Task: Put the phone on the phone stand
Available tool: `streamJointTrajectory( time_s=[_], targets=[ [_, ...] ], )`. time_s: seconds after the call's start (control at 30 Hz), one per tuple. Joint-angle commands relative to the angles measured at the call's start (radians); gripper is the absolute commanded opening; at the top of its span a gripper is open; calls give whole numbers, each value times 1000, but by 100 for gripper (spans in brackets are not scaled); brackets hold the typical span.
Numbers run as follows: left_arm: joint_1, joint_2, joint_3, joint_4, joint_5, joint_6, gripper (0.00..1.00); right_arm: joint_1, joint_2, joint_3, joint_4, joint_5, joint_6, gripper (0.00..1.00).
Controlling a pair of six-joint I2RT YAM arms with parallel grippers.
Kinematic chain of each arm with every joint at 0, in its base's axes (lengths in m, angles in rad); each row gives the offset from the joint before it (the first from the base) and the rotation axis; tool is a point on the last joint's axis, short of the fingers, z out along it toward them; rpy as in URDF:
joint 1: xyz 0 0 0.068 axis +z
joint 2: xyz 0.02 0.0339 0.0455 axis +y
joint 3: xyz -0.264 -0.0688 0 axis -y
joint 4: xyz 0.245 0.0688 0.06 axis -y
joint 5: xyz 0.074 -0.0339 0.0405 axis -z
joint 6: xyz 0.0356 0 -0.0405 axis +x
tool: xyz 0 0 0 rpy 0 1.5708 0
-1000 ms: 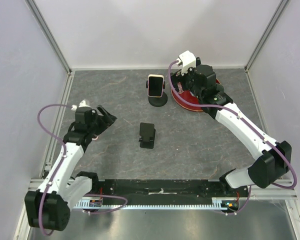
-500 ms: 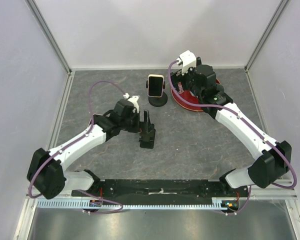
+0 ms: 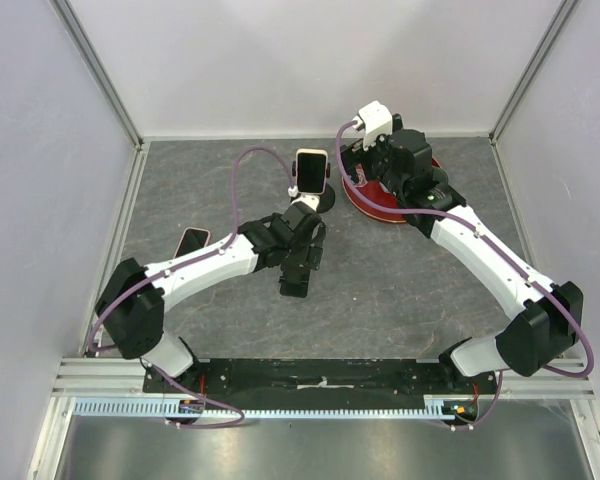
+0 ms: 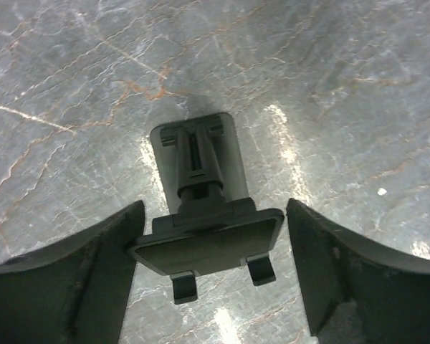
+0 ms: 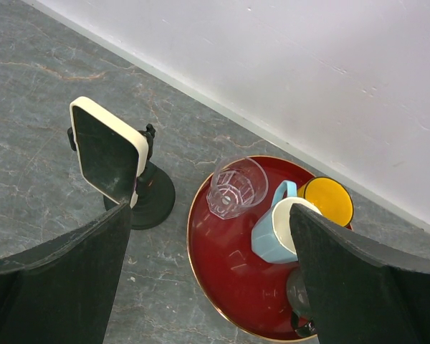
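Grey stone-look tabletop [image 3: 400, 300] boxed in by white walls, seen from overhead. That top view is the only one that shows the phone [image 3: 190, 242]. It lies flat on the table off to the left, just beside the left arm and well apart from the small black phone stand [image 3: 294, 278] near the middle. Overhead also shows a second phone [image 3: 312, 171] sitting upright in a round-based holder [image 3: 317, 203] further back, next to a red tray [image 3: 372, 212].

The left wrist cam gives detail the overhead can't: the stand's cradle is empty and sits right between the fingers of the left gripper [image 4: 213, 208]. The jaws are spread wide and straddle it. The cradle's edge is very near the left finger, but whether they touch can't be judged. Nothing is gripped.

The right wrist cam shows what's on the tray: a clear glass [image 5: 236, 186], a blue mug [image 5: 278, 231] and a yellow cup [image 5: 328, 201]. Above them hangs the right gripper [image 5: 209, 211], jaws fully spread, holding nothing.
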State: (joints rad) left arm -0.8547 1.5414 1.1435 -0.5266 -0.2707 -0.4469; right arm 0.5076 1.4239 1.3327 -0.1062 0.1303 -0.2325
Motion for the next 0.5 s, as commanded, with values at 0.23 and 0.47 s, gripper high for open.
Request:
streamJointTrajectory(
  time_s=[0.23,0.47],
  targets=[
    [12,-21,71,-33,-199,53,19,-3,-6,2,37,14,-7,98],
    [241,-70,90,111,11,191,2,-21,3,5,37,25,21,98]
  ],
)
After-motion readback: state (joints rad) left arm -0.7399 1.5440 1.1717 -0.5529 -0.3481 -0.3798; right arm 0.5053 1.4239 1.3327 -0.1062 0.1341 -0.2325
